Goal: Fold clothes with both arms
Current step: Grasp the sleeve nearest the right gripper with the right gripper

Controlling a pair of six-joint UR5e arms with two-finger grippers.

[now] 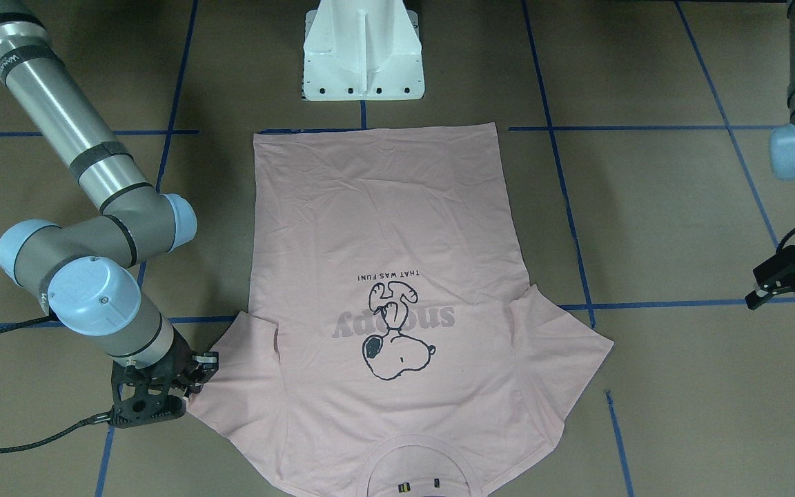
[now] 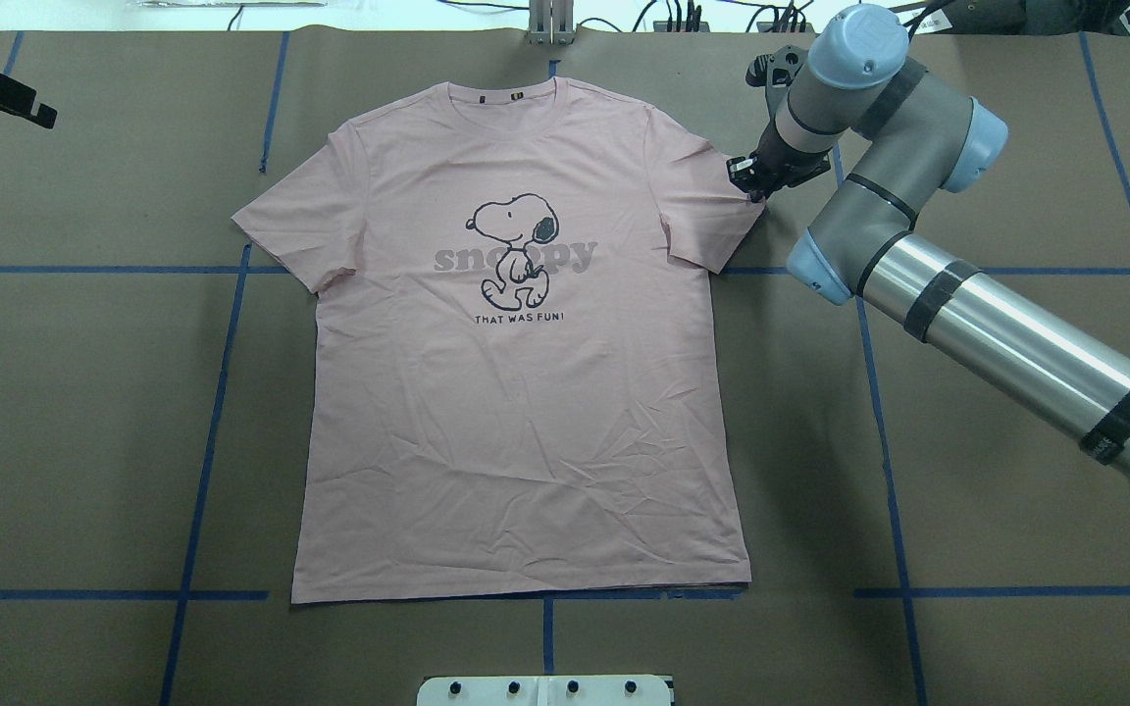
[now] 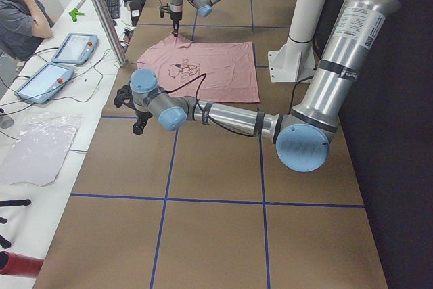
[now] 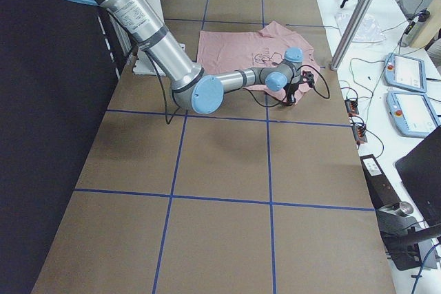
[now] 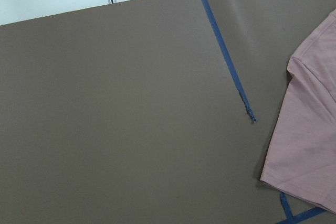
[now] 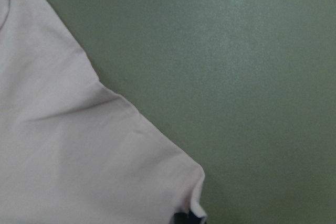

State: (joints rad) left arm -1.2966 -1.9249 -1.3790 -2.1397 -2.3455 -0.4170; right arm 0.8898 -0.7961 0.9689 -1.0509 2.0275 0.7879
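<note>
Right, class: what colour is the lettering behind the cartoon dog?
Grey lettering on the pink T-shirt; overhead exterior view shows it best.

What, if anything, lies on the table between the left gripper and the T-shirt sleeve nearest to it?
Nothing visible does. Between the left gripper and the near sleeve of the T-shirt there is only the bare brown table, crossed by flat blue tape lines.

A bench [image 2: 84, 392] covered in brown paper, marked into large squares by blue tape lines [image 2: 202, 441]. A white pedestal [image 1: 363, 55] stands at one long edge. Alongside, a white side table [image 3: 67, 109] holds a tablet [image 3: 74, 47], a second tablet [image 3: 40, 82], a clear plastic bag [image 3: 37, 147] and a keyboard [image 3: 111, 1]. A person [image 3: 20, 18] sits at it.
</note>
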